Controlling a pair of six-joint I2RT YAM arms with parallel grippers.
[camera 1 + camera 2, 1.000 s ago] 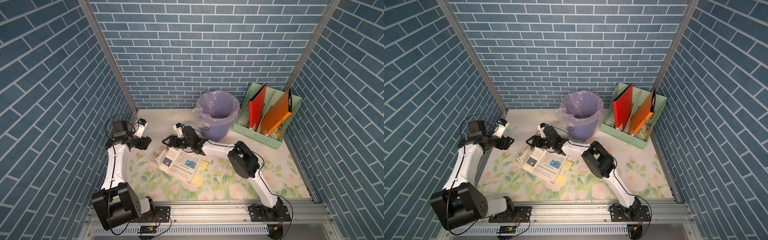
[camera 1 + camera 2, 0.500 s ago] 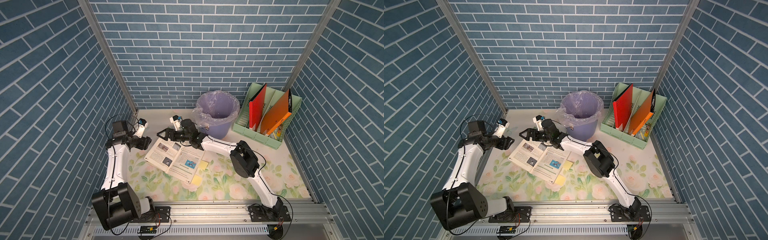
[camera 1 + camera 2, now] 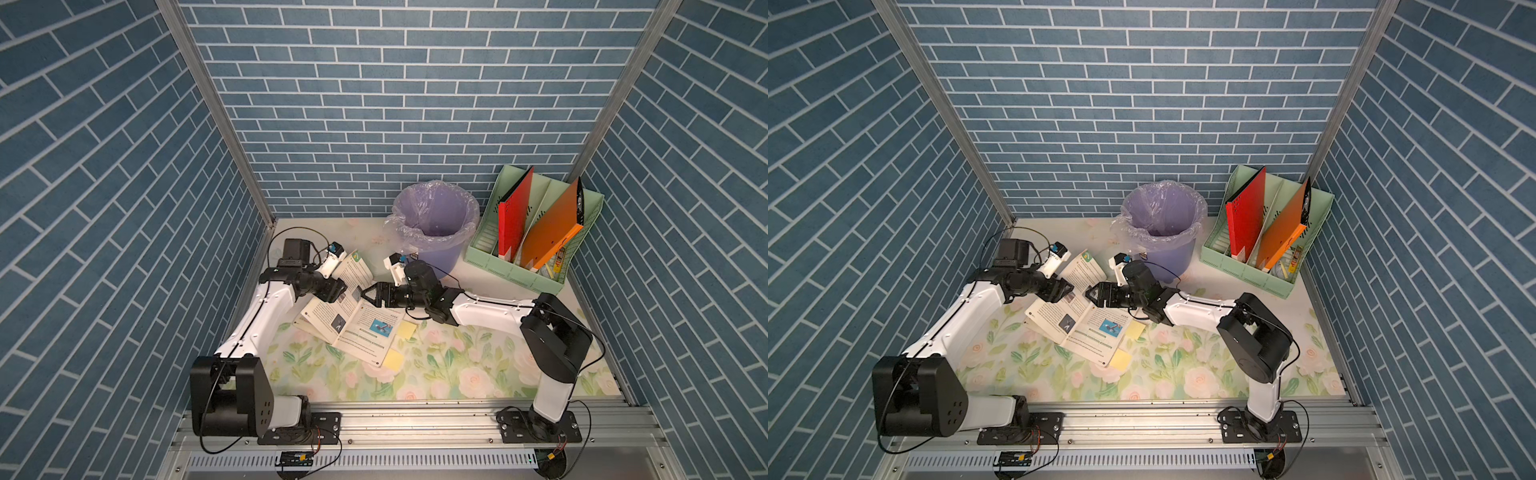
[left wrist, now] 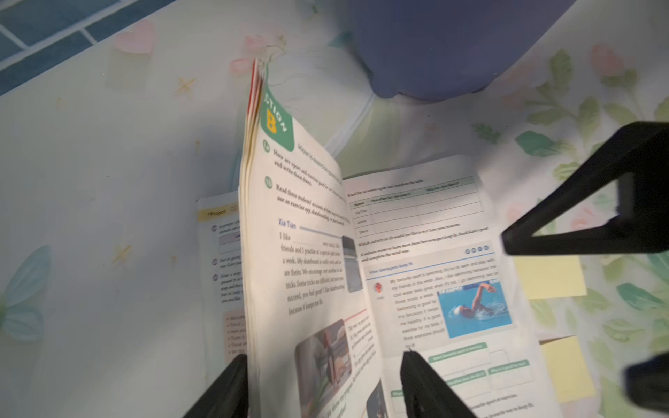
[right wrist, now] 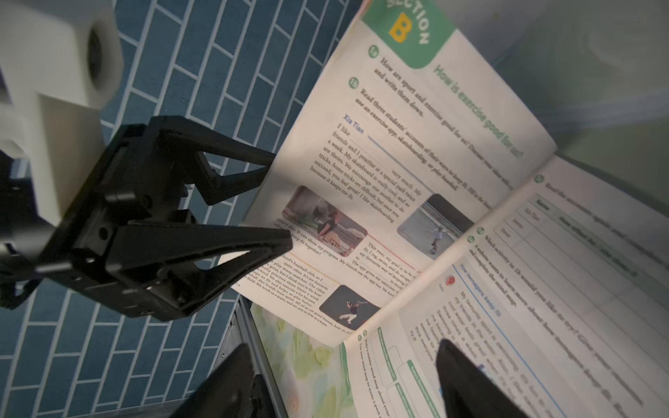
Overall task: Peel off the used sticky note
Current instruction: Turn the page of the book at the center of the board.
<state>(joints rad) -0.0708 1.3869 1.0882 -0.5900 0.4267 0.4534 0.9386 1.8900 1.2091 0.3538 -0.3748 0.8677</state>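
Textbook (image 3: pixel 353 328) leaves have risen; left end effector (image 3: pixel 340 289), jaws spread, straddles them as prop; right end effector (image 3: pixel 365 295) gapes empty; sticky notes (image 3: pixel 406 330) jut at its four o'clock.

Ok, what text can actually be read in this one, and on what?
"SECTION B": green tab on the lifted book page.
"How is exercise good for us?": heading, same page.
"Xia Tian": blue name, same page.
"Project": yellow tab, page behind.
Body text and table: partly readable.

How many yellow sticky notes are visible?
2. Both jut from the open textbook's flat page: one yellow paper note nearer the purple plastic bin, the other at the front corner. Others may hide.
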